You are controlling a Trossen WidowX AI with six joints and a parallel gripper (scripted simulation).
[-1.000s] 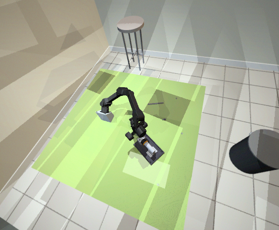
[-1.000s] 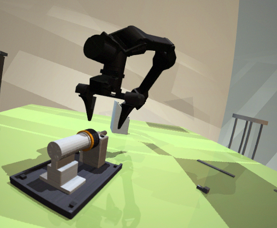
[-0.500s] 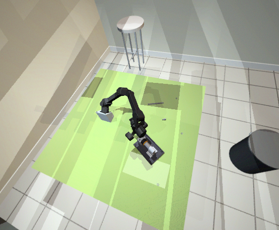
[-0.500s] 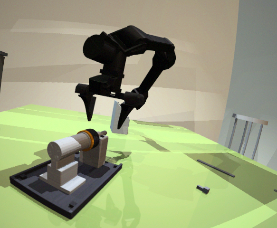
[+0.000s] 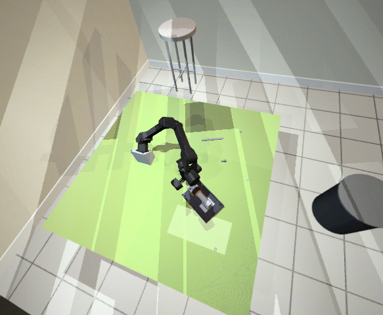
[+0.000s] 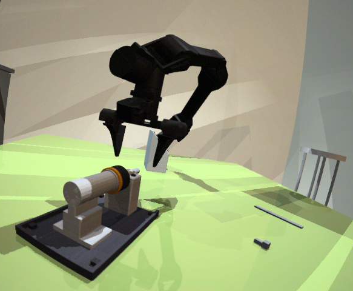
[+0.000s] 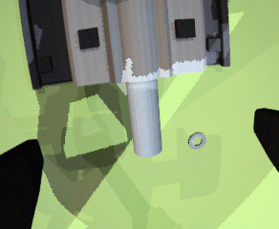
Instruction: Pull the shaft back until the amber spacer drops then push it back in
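Lime-green table top (image 6: 76, 153) carries the flat black base plate (image 6: 60, 248) with the grey fixture on it. The big grey cylindrical housing block (image 6: 88, 186) sits on its stepped support. Black parallel-jaw gripper (image 6: 136, 157) hangs above the shaft end, fingers spread wide, nothing between them. Thin grey steel shaft (image 7: 143, 121) juts from the small support block (no pull evident). Amber ring spacer (image 6: 117, 179) sits against the housing. Judgement: nothing done yet; grasp, pull, reinsertion and release all remain.

Grey shaft (image 6: 90, 184), horizontal, seated in tan housing block (image 6: 125, 195); amber spacer (image 6: 117, 179) ringed beside it; dark baseplate (image 6: 85, 247) beneath.
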